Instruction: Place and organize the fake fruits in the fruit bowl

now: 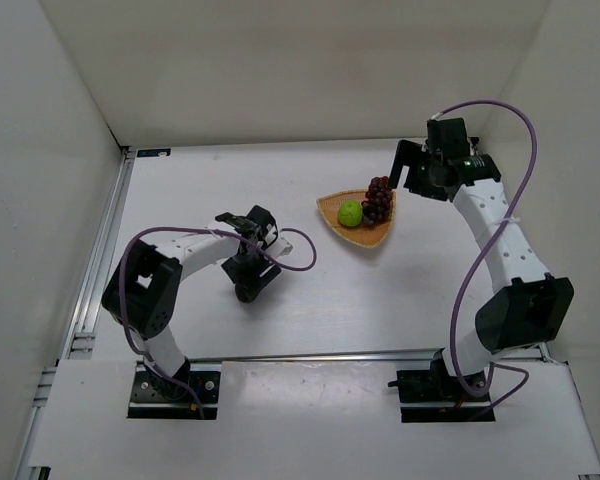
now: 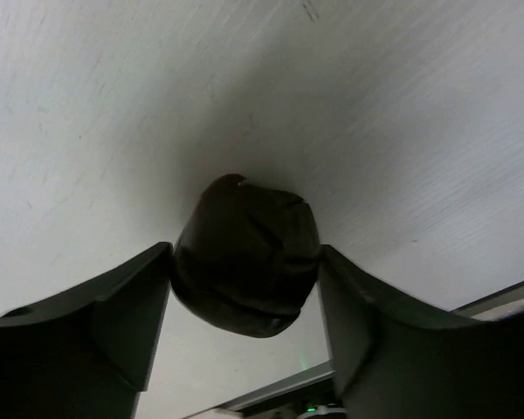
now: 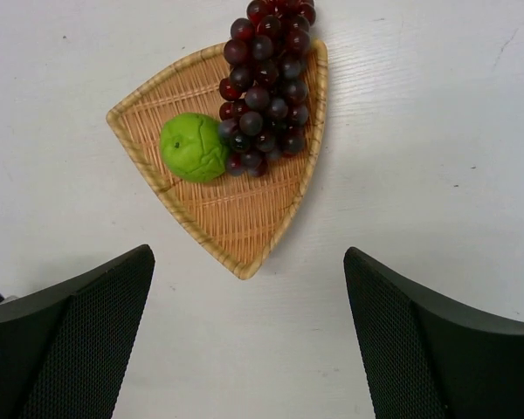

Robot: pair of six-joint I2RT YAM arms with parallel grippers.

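The tan woven fruit bowl sits right of the table's middle. In it lie the green apple and, beside it, the dark red grape bunch, whose top end hangs over the rim. My right gripper hovers open by the bowl's right side, with nothing between its fingers. The small dark round fruit rests on the table at the left. My left gripper points down at it, a finger closing in on each side.
White walls close in the table at the back and both sides. A metal rail runs along the left edge. A purple cable loops from the left arm just above the table.
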